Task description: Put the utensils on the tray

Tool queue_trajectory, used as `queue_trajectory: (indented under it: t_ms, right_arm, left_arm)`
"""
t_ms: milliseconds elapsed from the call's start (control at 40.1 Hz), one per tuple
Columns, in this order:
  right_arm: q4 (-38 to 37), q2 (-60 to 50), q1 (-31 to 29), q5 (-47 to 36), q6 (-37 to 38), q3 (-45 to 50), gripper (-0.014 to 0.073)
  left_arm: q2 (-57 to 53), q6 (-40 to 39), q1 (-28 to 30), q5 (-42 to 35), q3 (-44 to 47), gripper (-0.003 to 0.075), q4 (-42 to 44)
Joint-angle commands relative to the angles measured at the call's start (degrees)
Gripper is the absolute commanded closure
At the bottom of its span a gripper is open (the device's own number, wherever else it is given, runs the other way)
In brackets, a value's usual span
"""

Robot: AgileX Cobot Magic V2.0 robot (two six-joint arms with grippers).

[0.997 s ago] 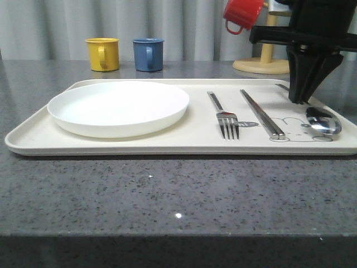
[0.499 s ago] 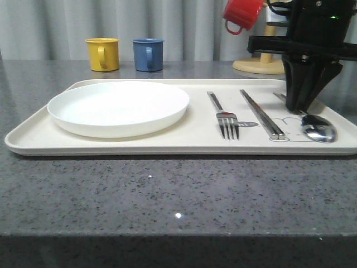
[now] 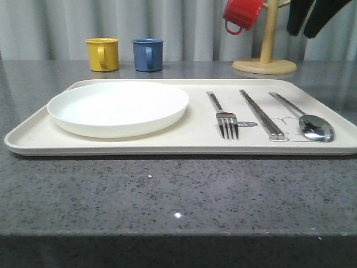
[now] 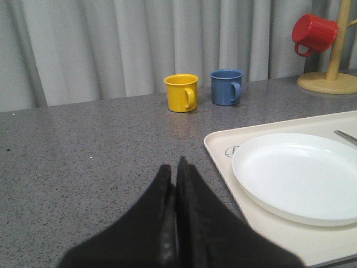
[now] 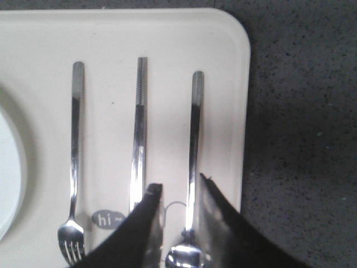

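Observation:
The cream tray (image 3: 167, 146) holds three silver utensils side by side on its right half: a fork (image 3: 226, 114), a pair of chopsticks (image 3: 259, 111) and a spoon (image 3: 307, 117). My right gripper (image 3: 300, 32) hangs high over the tray's right end, open and empty. From the right wrist, its gripper (image 5: 178, 183) straddles the view of the spoon (image 5: 195, 128) far below, with the chopsticks (image 5: 139, 128) and fork (image 5: 74, 151) beside it on the tray (image 5: 223, 33). My left gripper (image 4: 174, 164) is shut with nothing in it, over the bare table left of the tray (image 4: 223, 162).
A round white plate (image 3: 118, 106) fills the tray's left half. A yellow mug (image 3: 102, 53) and a blue mug (image 3: 148, 54) stand behind the tray. A red mug (image 3: 243, 13) hangs on a wooden mug stand (image 3: 265, 64) at the back right.
My right gripper has let go of the spoon's handle and risen well above the tray. The spoon now lies flat beside the chopsticks.

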Motion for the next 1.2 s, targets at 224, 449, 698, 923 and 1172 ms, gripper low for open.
queue_trajectory:
  t_ms: [224, 449, 698, 923, 1172]
  right_arm:
    - [-0.5, -19.3, -0.2, -10.8, -6.6, 11.7, 0.0662]
    - [-0.6, -36.5, -0.2, -25.4, -10.8, 33.7, 0.0662]
    - [-0.6, -59.3, -0.2, -42.3, -11.3, 58.9, 0.0662]
    - [-0.6, -79.2, -0.2, -44.9, -11.3, 70.3, 0.0662]
    - [-0.6, -87.4, -0.2, -44.6, -11.3, 72.5, 0.0662]
  left_arm:
    - [0.6, -0.1, -0.3, -4.4, -1.6, 0.0739, -0.6]
    - [0.6, -0.1, -0.3, -4.4, -1.6, 0.0739, -0.6]
    - [0.6, -0.1, -0.3, -4.4, -1.6, 0.0739, -0.6]
    - [0.6, -0.1, -0.3, -4.4, -1.6, 0.0739, -0.6]
    - [0.6, -0.1, -0.3, -4.4, -1.6, 0.0739, -0.6]
